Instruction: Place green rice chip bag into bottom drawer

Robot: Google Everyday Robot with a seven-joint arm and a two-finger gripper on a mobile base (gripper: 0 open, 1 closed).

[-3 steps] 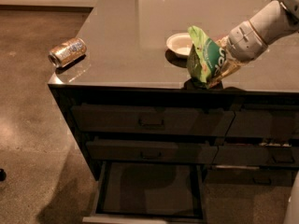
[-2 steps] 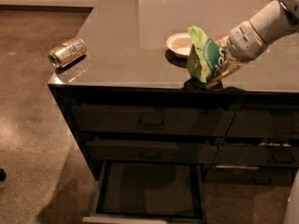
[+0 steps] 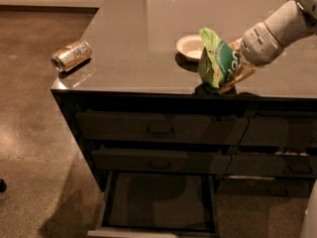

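Gripper (image 3: pixel 237 67) hovered at the desk's (image 3: pixel 124 43) front edge, jaws seemingly pinching the green rice chip bag (image 3: pixel 217 58), with the bottom drawer (image 3: pixel 158 197) open below to take it.

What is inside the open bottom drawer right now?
Only its bare dark floor shows in the bottom drawer; its back part is covered by the drawer above. The pincer holds the green rice chip bag up at the countertop.

A shiny can (image 3: pixel 72 55) lies sideways on the countertop (image 3: pixel 129 38) near its left edge; a white bowl (image 3: pixel 190 46) sits midway.
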